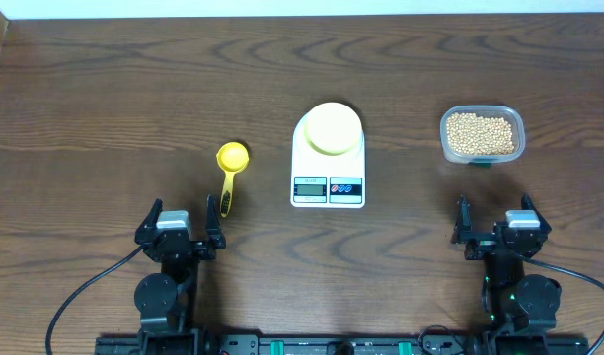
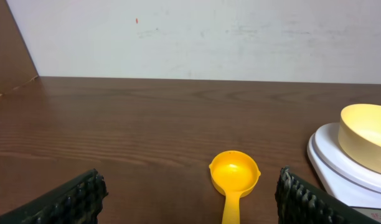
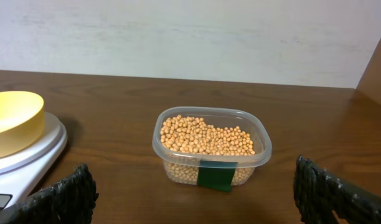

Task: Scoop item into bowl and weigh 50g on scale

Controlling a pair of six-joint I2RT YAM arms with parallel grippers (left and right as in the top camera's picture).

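No writing can be read anywhere in view. The scale (image 1: 328, 170) has a small display (image 1: 309, 187) and a line of fine print on its front edge, both too small to make out from overhead. A dark green label (image 3: 215, 175) sits on the front wall of the tub (image 3: 210, 111); no lettering is legible on its face.

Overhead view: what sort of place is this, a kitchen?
Likely a robot test bench, not a kitchen: left arm and right arm mounted at the edge of a wooden table, a blank wall behind, and just a scale, bowl, scoop and tub of beans laid out.
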